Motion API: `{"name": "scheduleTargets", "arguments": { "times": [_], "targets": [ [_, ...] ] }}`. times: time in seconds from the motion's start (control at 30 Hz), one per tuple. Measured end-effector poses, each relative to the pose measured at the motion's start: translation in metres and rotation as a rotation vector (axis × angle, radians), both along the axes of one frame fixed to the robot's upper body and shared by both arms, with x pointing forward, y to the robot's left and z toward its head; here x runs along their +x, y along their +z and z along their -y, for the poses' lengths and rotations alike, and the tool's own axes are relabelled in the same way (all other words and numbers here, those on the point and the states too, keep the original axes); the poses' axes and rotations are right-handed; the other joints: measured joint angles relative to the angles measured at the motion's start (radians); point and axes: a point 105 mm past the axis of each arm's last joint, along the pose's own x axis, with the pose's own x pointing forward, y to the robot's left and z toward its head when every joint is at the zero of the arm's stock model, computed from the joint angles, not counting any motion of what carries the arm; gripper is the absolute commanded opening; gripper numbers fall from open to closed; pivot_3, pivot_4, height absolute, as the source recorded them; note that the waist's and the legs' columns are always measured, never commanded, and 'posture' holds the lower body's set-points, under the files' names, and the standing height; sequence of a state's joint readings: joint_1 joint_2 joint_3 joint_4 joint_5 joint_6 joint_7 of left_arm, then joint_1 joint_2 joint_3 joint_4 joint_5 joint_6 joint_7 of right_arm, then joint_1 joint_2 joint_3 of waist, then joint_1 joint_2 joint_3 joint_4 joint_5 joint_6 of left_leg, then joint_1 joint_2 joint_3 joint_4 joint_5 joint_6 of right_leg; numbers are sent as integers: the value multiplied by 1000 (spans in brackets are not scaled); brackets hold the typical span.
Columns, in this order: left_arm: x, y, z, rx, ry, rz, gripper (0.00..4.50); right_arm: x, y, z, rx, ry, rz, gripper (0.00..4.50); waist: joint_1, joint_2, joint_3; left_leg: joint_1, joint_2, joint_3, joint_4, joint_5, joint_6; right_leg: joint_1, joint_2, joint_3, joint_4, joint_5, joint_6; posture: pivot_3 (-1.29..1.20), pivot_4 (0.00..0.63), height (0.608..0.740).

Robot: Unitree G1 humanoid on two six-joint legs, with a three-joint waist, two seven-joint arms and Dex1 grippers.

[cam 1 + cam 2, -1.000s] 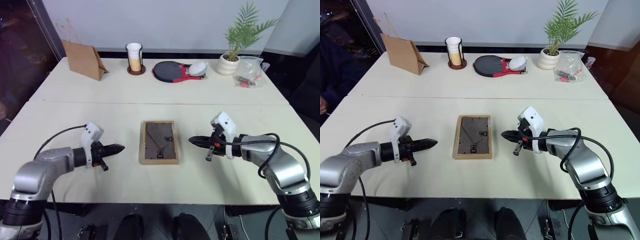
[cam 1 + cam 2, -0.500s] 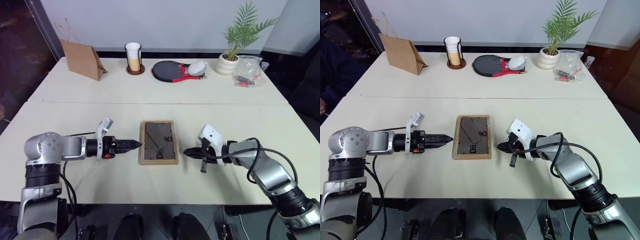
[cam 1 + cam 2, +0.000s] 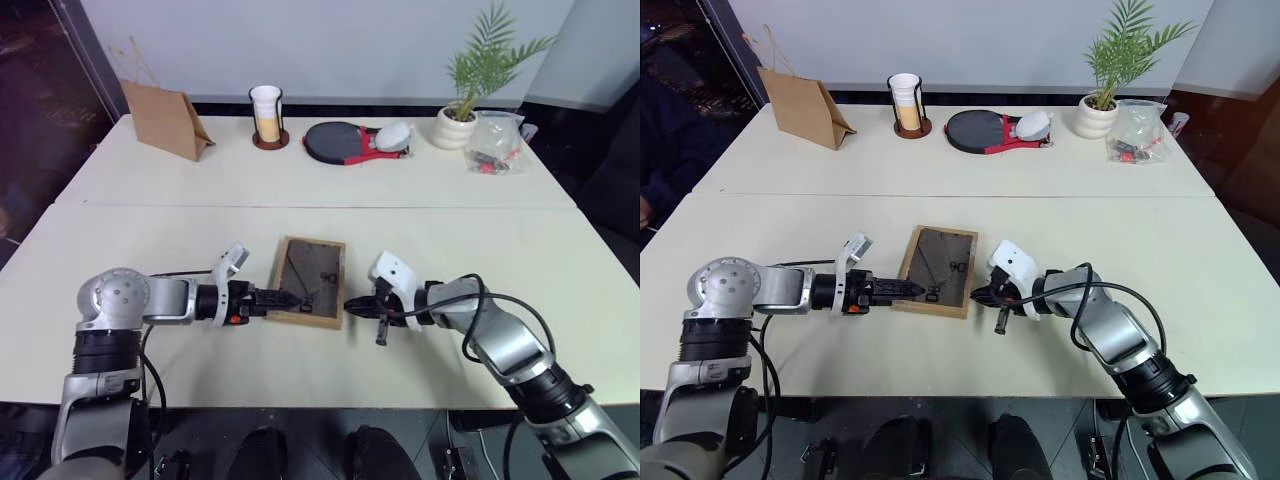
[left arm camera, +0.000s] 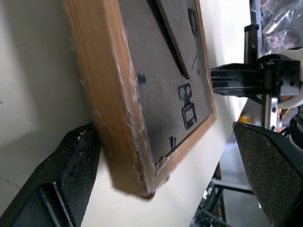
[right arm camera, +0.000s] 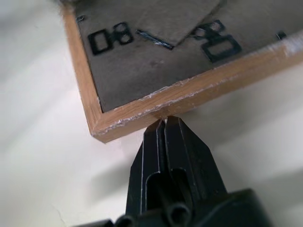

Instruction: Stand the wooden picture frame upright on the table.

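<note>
Cream table (image 3: 420,190): picture frame (image 3: 310,282) between spread left claw (image 3: 283,299), clenched right claw (image 3: 350,304).

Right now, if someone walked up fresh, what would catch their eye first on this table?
The wooden picture frame lies dark back up at the near middle of the table, pinched between two grippers. The left gripper is open with a finger on either side of the frame's near-left corner, and the shut right gripper presses its tip against the opposite edge. Along the far side stand a brown paper bag and a potted plant.
</note>
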State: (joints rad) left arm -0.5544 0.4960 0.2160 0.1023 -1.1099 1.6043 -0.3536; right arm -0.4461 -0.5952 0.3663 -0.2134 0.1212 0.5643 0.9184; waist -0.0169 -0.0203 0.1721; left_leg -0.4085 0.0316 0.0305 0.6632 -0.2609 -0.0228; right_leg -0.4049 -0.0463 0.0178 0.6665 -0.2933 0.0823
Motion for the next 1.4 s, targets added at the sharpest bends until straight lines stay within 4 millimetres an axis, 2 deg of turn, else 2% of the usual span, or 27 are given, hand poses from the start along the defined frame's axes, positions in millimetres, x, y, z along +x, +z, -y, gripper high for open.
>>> {"name": "scheduleTargets", "arguments": {
  "times": [0.17,0.3,0.4,0.57,0.7,0.87,0.97,1.03,1.1,1.17,1.27,1.4],
  "targets": [
    [-2,-2,0,-34,18,-7,4436,-2,-1,-7,6,19,-7,0,3,0,0,0,0,0,0,0,0,0,0,0,0,0,0,0,150,740],
    [-3,-6,-1,-64,45,-26,2601,-2,-2,-4,-3,18,-10,0,3,0,0,0,0,0,0,0,0,0,0,0,0,0,0,0,150,740],
    [-2,0,1,-139,50,-22,1134,-4,-4,-1,-13,17,-20,0,3,0,0,0,0,0,0,0,0,0,0,0,0,0,0,0,150,740],
    [-2,-1,2,-177,66,-32,1081,-10,-2,1,-18,27,-20,0,2,0,0,0,0,0,0,0,0,0,0,0,0,0,0,0,150,740],
    [-7,4,1,-253,65,-14,1081,-12,4,17,-20,-1,-12,0,4,0,0,-1,-1,0,0,0,0,0,-1,0,-1,0,0,0,150,740],
    [-16,11,-2,-318,74,39,1081,-4,40,43,47,-74,43,0,1,0,0,0,0,0,0,0,0,1,-2,0,-1,0,0,0,150,740],
    [-30,7,1,-362,65,47,1081,4,78,49,173,-115,57,0,-1,0,0,0,0,0,-1,0,0,0,-2,0,-1,0,-1,0,150,740],
    [-35,5,3,-374,68,62,1081,9,109,36,296,-97,64,864,-4,0,0,1,1,0,-1,0,0,0,-2,0,-1,1,-2,0,150,740],
    [-36,8,9,-404,64,81,1081,8,126,18,383,-49,42,1837,1,0,0,0,1,-1,-2,0,0,0,-2,0,-1,1,-2,0,150,740],
    [-36,10,12,-410,69,107,1081,9,131,2,442,-16,-18,2879,2,0,0,0,0,-1,-1,0,0,0,-3,0,-2,1,-2,0,150,740],
    [-39,10,16,-407,75,133,1081,17,123,-12,467,-22,-111,4412,6,0,0,-1,-1,0,-2,0,0,0,-5,0,-2,1,-2,0,150,740],
    [-39,10,18,-423,100,158,1081,27,114,-21,449,-32,-179,4462,3,0,0,-2,-2,1,-2,-1,1,-1,-7,0,-3,1,-2,0,150,740]
  ]
}}
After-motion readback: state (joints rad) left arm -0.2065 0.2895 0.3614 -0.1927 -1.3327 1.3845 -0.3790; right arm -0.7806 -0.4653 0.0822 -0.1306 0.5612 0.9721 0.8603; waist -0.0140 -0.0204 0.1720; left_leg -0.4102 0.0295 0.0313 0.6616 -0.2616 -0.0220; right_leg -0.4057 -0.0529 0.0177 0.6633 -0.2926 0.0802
